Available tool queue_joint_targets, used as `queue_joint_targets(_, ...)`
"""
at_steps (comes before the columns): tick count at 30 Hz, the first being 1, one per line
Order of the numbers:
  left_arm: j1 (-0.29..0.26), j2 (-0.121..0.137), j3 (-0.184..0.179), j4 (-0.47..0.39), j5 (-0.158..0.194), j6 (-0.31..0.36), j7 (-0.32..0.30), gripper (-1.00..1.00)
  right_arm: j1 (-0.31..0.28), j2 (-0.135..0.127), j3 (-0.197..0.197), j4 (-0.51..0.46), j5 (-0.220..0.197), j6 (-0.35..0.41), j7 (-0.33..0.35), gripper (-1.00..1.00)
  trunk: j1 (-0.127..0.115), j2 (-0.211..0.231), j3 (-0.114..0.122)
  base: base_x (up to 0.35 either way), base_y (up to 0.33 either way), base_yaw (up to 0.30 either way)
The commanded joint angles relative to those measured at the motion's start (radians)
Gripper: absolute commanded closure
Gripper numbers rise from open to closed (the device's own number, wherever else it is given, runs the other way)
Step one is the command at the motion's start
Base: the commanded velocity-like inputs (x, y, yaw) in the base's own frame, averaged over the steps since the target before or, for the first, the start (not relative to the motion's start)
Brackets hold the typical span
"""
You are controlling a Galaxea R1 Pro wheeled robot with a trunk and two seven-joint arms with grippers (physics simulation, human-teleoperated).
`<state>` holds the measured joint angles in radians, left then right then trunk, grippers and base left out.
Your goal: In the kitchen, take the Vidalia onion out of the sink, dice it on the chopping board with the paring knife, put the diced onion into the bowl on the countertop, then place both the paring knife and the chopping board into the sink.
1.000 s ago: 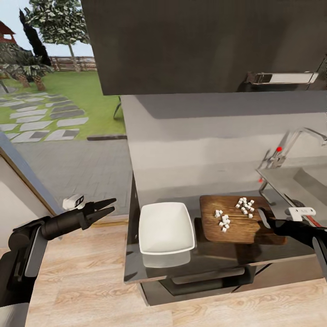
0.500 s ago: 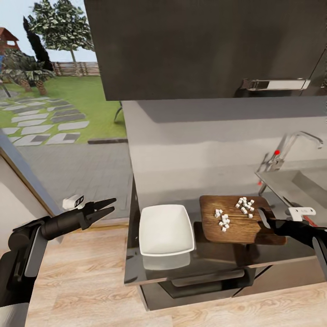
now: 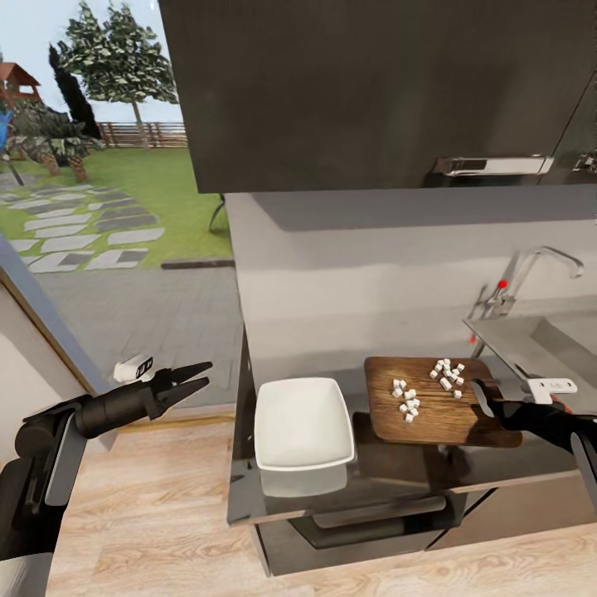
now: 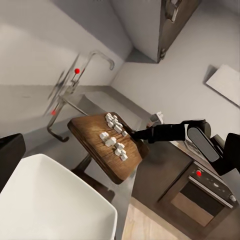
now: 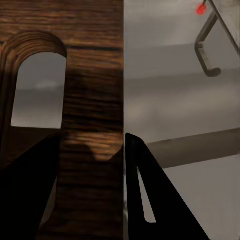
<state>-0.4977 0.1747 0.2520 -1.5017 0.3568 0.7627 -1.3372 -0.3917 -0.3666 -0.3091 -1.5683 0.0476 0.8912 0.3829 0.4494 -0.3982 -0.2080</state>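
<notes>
In the head view, we see the dark brown wood-grain chopping board [image 3: 435,400] raised off the dark grey stone-look desk [image 3: 377,477], its shadow below it. Our right claw [image 3: 483,400] grips the board's edge at 3 o'clock, jaws closed on the wood. Small white diced onion cubes [image 3: 427,387] sit on the board's upper face. At the board's 9 o'clock, just beside it, the white shallow square-ish bowl [image 3: 302,422] rests on the desk. At the board's 2 o'clock lies the grey steel sink [image 3: 551,340] with its curved chrome tap [image 3: 531,269]. Our left claw [image 3: 192,379] hangs over the wooden floor [image 3: 149,506], well apart from the desk at its 9 o'clock, its two pointed fingers slightly parted and holding nothing.

In the left wrist view, we see the bowl [image 4: 50,202] close up, and beyond it the board [image 4: 107,145] tilted and lifted, carrying the onion cubes [image 4: 114,135], with the right claw [image 4: 131,134] clamped on its far edge.

In the right wrist view, our two dark fingers [image 5: 145,195] straddle the board [image 5: 92,90] beside its slot handle hole [image 5: 37,82].
</notes>
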Motion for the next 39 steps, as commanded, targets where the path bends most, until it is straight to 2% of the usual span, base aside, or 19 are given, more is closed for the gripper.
queue_joint_targets(1, -0.001, 0.000, 0.000, 0.000, 0.002, 0.010, -0.002, -1.00, -0.001, 0.000, 0.000, -0.001, 0.004, 0.005, 0.006, 1.00, 0.001, -0.002, 0.000, 0.000, 0.000, 0.000)
queue_joint_targets(9, -0.001, 0.000, 0.001, 0.000, 0.002, 0.010, -0.002, -1.00, -0.001, 0.000, -0.009, -0.001, 0.004, 0.006, 0.006, 1.00, 0.001, -0.002, 0.012, 0.000, 0.000, 0.016)
queue_joint_targets(17, -0.001, 0.001, 0.001, 0.000, 0.003, 0.010, -0.003, -1.00, -0.001, 0.000, -0.010, -0.001, 0.003, 0.006, 0.006, 1.00, 0.001, -0.002, 0.014, 0.000, 0.000, 0.027)
queue_joint_targets(39, -0.001, 0.001, 0.001, 0.000, 0.004, 0.010, -0.004, -1.00, -0.001, -0.001, -0.010, -0.001, 0.003, 0.006, 0.005, 1.00, 0.001, -0.002, 0.014, 0.000, 0.000, 0.247)
